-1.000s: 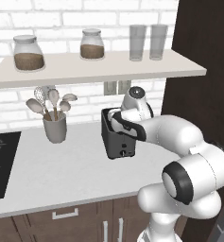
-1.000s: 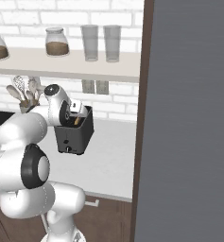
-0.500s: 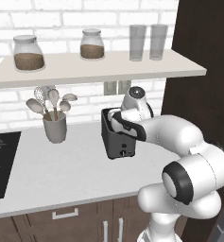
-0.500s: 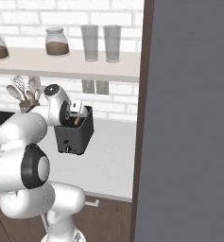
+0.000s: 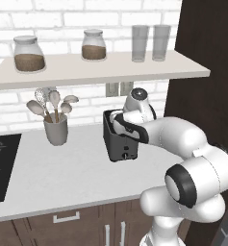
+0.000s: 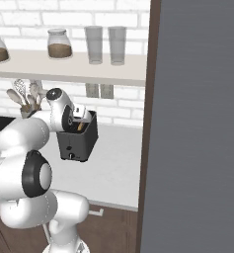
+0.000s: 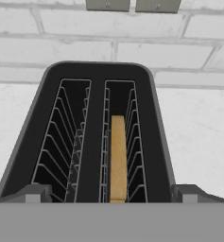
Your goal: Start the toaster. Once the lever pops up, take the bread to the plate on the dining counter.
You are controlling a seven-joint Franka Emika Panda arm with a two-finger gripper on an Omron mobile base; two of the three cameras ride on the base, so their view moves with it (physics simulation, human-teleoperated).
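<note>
My end effector (image 7: 111, 194) hangs directly above the toaster (image 5: 120, 140), its two fingertips (image 7: 32, 193) spread as wide as they go, one showing at each lower corner of the hand view and nothing held between them. The toaster's top lies just below me. Seen along my hand, it has two wire-lined slots side by side; the bread (image 7: 117, 158) stands on edge in the right-hand slot, sunk low between the wires, and the left-hand slot shows only its wire guides. The bread sits a little to the right of the midpoint between my fingertips, and I am not touching it or the toaster.

From the left base view, the toaster stands on the pale surface (image 5: 62, 178) against the white brick wall, under a long shelf (image 5: 101, 67). My white arm reaches over it from the right, and my hand covers part of its top. A grey cup of utensils (image 5: 56, 126) stands well to the toaster's left. In the right base view the toaster (image 6: 78, 141) shows a sliver of the golden slice at its top, just beside my wrist.

Compared with a second ago, nothing has shifted: my arm keeps the same pose, my fingers stay equally wide, and the toaster and bread are where they were.
</note>
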